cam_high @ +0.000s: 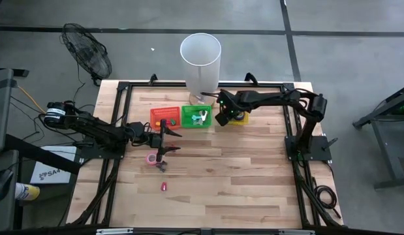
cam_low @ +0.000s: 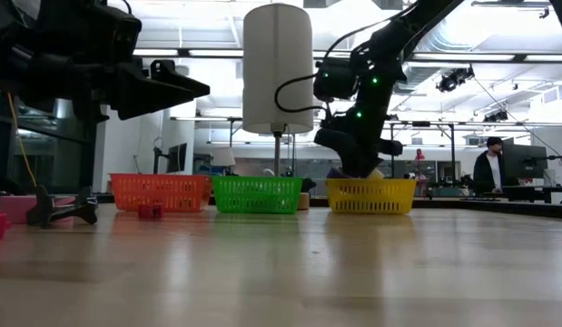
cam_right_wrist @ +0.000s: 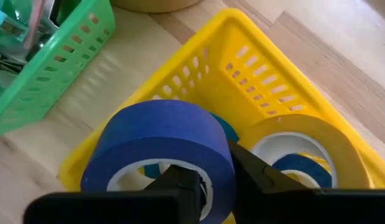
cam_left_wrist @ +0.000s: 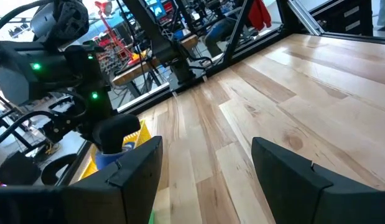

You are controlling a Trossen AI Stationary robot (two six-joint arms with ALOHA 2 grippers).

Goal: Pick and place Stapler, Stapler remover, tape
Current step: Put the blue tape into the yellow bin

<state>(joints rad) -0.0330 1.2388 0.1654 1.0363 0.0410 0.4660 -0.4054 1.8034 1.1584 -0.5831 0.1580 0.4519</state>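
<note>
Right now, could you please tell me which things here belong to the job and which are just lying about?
Job: blue tape roll in the right hand, over the yellow basket; tan tape roll inside it; pink tape roll on the table; red basket; green basket; open left hand.
Lying about: white cylinder; fan.

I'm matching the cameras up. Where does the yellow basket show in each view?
High: yellow basket at the back, right of the green basket, under the right claw.
Low: right of centre, rightmost of three baskets.
Left wrist: a yellow edge at the left.
Right wrist: fills the middle, below the blue tape.
Shared landmark: the green basket beside it.
</note>
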